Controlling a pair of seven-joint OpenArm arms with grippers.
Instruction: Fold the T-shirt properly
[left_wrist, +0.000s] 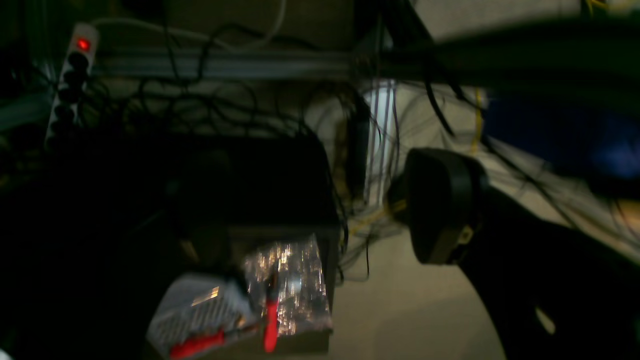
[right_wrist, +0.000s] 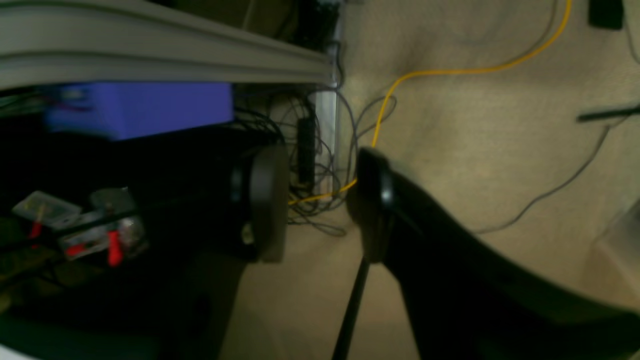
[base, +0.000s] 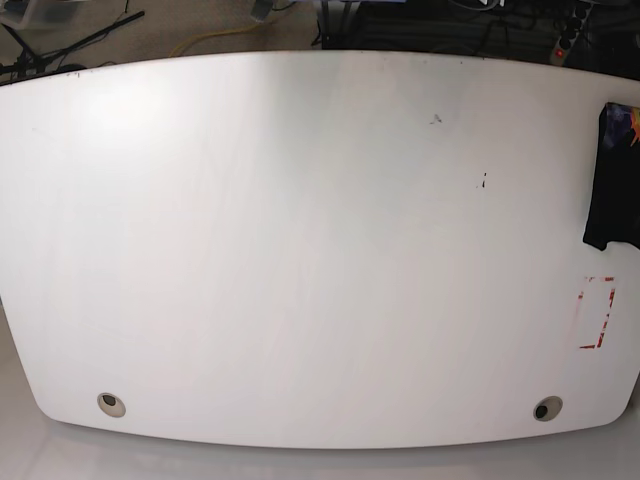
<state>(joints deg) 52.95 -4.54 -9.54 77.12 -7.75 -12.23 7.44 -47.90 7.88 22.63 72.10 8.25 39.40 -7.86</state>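
Observation:
The T-shirt (base: 612, 190) lies as a black bundle at the far right edge of the white table (base: 300, 250), cut off by the frame, with a bit of coloured print at its top. Neither arm shows in the base view. In the left wrist view my left gripper (left_wrist: 320, 210) hangs wide open over the floor, one dark finger (left_wrist: 440, 205) clear on the right and the other lost in shadow on the left. My right gripper (right_wrist: 317, 205) also stands open with a narrower gap. Nothing sits between either pair of fingers. Both wrist views show floor and cables, not the shirt.
A red-marked rectangle (base: 597, 313) sits on the table below the shirt. Two round holes (base: 111, 404) (base: 546, 408) lie near the front edge. Below the table are tangled cables, a power strip (left_wrist: 70, 75), a yellow cable (right_wrist: 450, 70) and a blue box (right_wrist: 140, 107).

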